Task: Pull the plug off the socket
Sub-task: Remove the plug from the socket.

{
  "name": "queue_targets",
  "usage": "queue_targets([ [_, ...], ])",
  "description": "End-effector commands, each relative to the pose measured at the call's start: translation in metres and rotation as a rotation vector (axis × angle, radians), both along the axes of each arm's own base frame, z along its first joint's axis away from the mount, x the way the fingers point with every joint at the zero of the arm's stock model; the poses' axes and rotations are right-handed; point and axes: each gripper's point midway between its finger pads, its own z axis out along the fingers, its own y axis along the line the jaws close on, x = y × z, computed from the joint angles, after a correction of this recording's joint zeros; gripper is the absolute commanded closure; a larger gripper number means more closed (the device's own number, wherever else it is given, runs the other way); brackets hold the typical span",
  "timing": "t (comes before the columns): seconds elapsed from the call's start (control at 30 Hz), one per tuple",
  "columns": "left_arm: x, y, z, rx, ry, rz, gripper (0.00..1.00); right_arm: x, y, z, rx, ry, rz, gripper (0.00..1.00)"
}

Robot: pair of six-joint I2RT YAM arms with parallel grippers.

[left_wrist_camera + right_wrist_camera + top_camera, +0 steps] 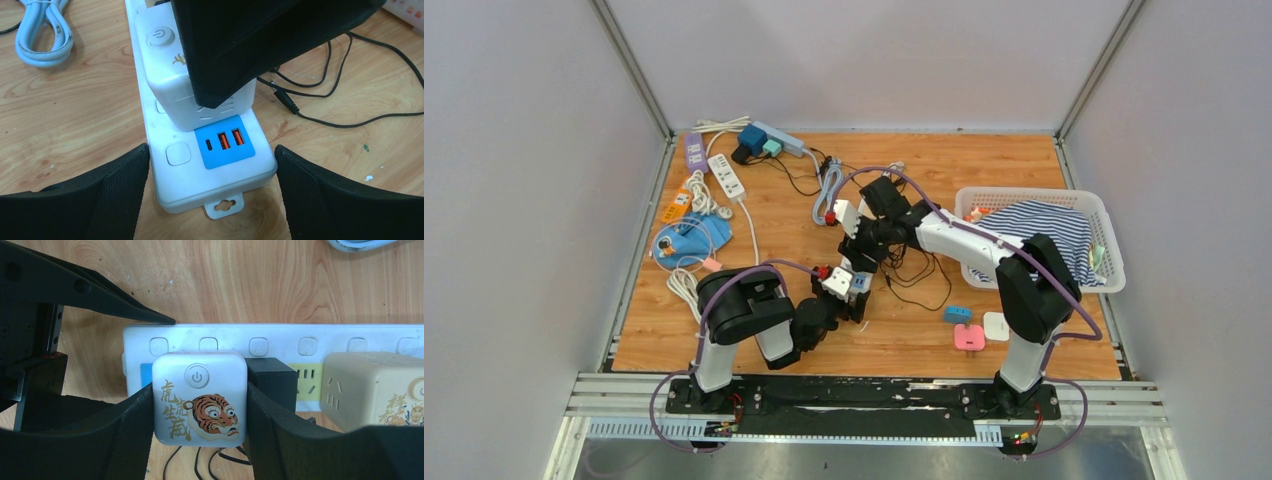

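A white socket strip (185, 185) lies on the wooden table, with a blue USB panel at its near end. The plug (199, 405) is a white cube with a tiger picture and a power button, and it sits in the strip just past that panel. My right gripper (200, 390) is shut on the plug, one pad pressed on each side. It shows as a black block (260, 45) over the plug in the left wrist view. My left gripper (212, 148) straddles the strip's end, both fingertips touching its sides. In the top view both grippers meet near the table's middle (849, 280).
A black plug (272, 380) and a beige cube adapter (372, 385) sit further along the same strip. Thin black cables (340, 95) trail to the right and a coiled pale cable (42, 35) lies at the left. A white basket (1114, 270) holds striped cloth. More power strips (724, 175) lie far left.
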Motion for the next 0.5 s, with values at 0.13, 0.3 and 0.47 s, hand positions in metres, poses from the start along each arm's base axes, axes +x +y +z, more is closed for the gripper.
queue_targets([
  [0.13,0.003,-0.003,-0.012,-0.006,0.023,0.006,0.47,-0.033,-0.042,-0.056,-0.169,0.231,-0.082,1.0],
  [0.3,0.006,0.0,-0.013,-0.005,0.023,0.032,0.43,-0.034,-0.042,-0.056,-0.17,0.234,-0.078,1.0],
  [0.47,0.007,0.008,-0.01,-0.022,0.026,0.068,0.09,-0.033,-0.043,-0.055,-0.174,0.228,-0.08,1.0],
])
